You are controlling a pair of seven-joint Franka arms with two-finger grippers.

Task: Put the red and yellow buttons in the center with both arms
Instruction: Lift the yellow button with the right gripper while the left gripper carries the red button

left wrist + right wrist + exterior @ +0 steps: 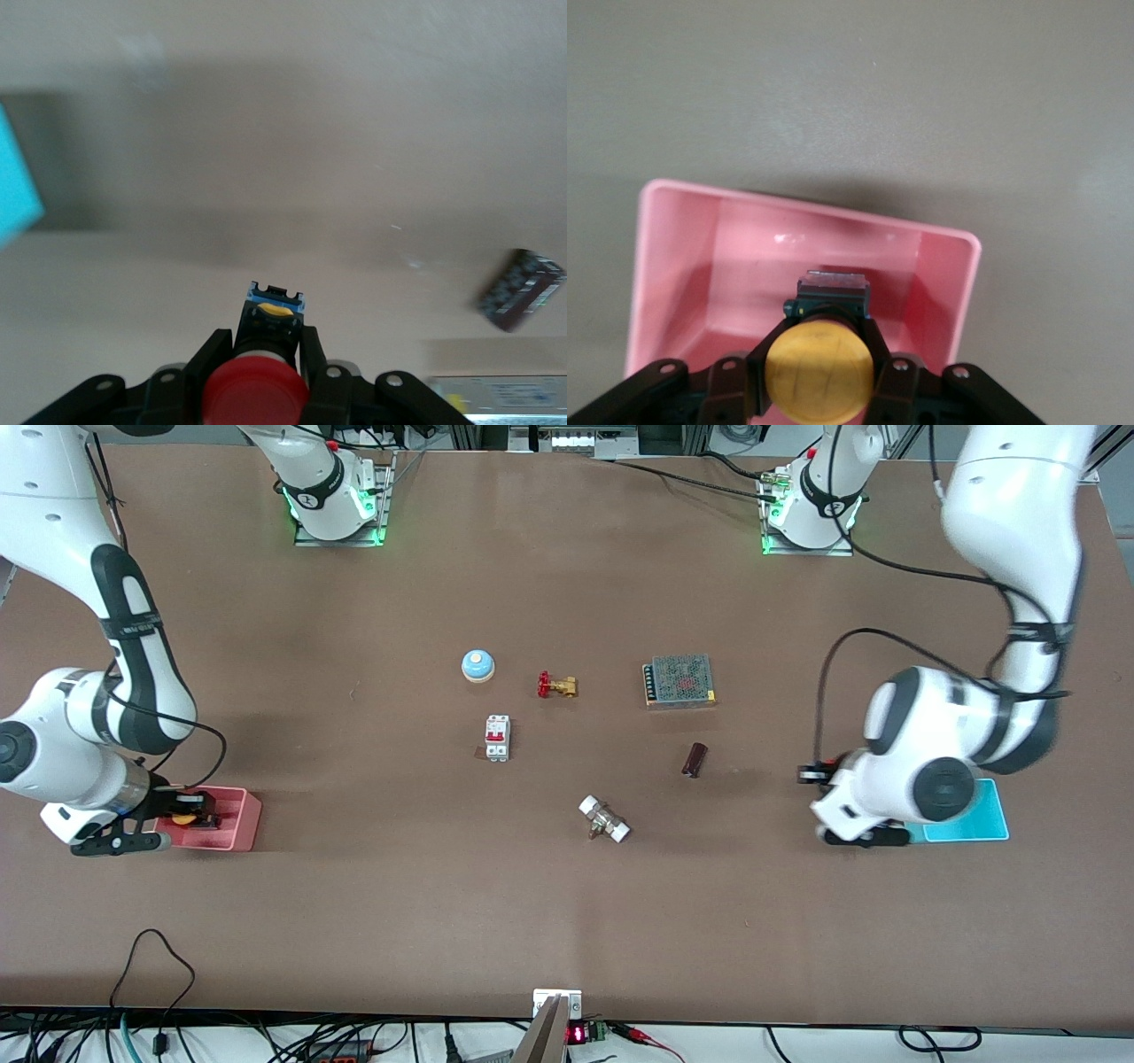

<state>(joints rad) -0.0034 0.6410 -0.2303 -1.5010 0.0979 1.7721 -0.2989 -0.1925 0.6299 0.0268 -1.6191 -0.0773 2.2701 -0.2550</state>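
Observation:
My left gripper point(264, 341) is shut on the red button point(255, 390), its fingers clamping the black body under the round red cap. It hangs over bare brown tabletop point(567, 886), beside the cyan tray point(974, 824) at the left arm's end; in the front view the left gripper point(813, 774) is mostly hidden under its wrist. My right gripper point(827, 332) is shut on the yellow button point(818, 372), gripping the black body below the cap, just above the pink tray point(673, 266). The front view shows that yellow button point(184, 817) at the pink tray point(239, 819), at the right arm's end.
Around the table's middle lie a pale-blue dome point(477, 665), a brass valve with a red handle point(556, 685), a mesh-covered power supply point(679, 681), a white breaker point(497, 738), a dark cylinder point(695, 759) and a white-ended fitting point(604, 819).

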